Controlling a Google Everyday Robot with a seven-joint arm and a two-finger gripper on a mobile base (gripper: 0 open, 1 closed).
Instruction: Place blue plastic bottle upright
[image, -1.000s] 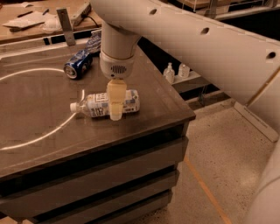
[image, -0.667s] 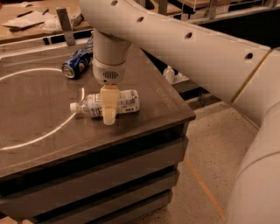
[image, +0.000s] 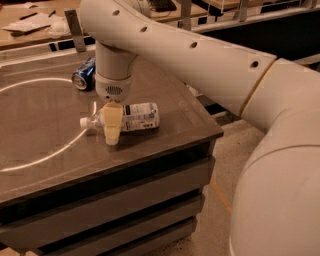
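The blue plastic bottle (image: 136, 116) lies on its side on the tabletop (image: 50, 150), with its cap pointing to 9 o'clock. The pincer (image: 112, 132) is lowered over its neck end; I cannot tell how wide it is open. A blue soda can (image: 85, 75) lies at 11 o'clock from the bottle.

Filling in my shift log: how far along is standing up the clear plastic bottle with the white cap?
Done: the approach; the cream gripper sits over the clear white-capped plastic bottle near its neck. In hand: the grasp; it does not hold yet. Left: lifting and righting, since the bottle lies on its side on the dark table.
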